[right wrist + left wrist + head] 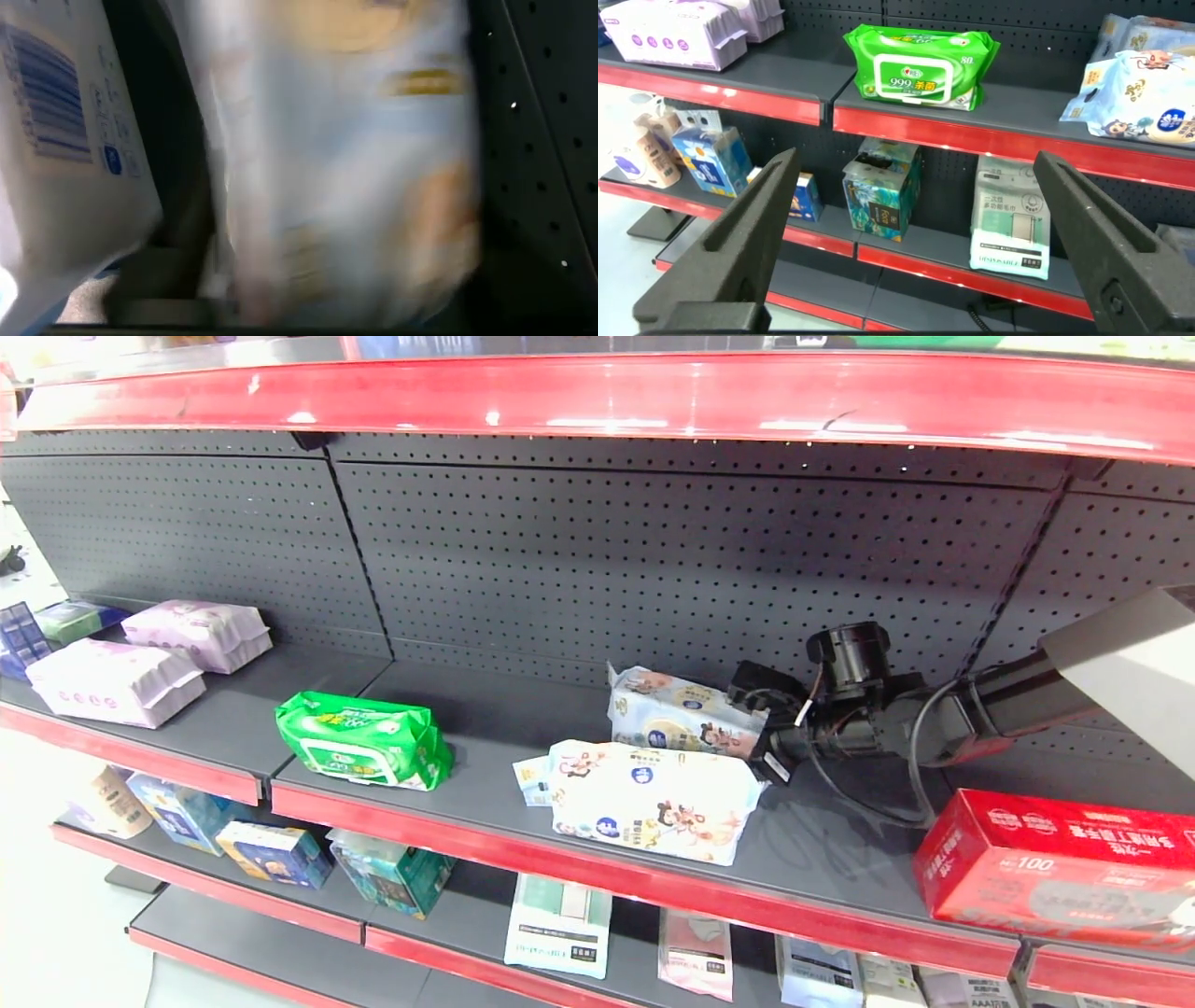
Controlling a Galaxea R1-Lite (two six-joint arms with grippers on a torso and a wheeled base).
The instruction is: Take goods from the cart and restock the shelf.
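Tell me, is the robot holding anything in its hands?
The left gripper is open and empty. The right gripper sits at the right end of the rear wipes pack; whether it grips cannot be told.

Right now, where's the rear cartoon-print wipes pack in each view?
Head view: rear cartoon pack sits mid-shelf, behind its twin.
Left wrist view: same shelf, beyond the green pack, behind the twin, partly cut off.
Right wrist view: blurred close-up, likely this pack.
Shared landmark: pegboard.
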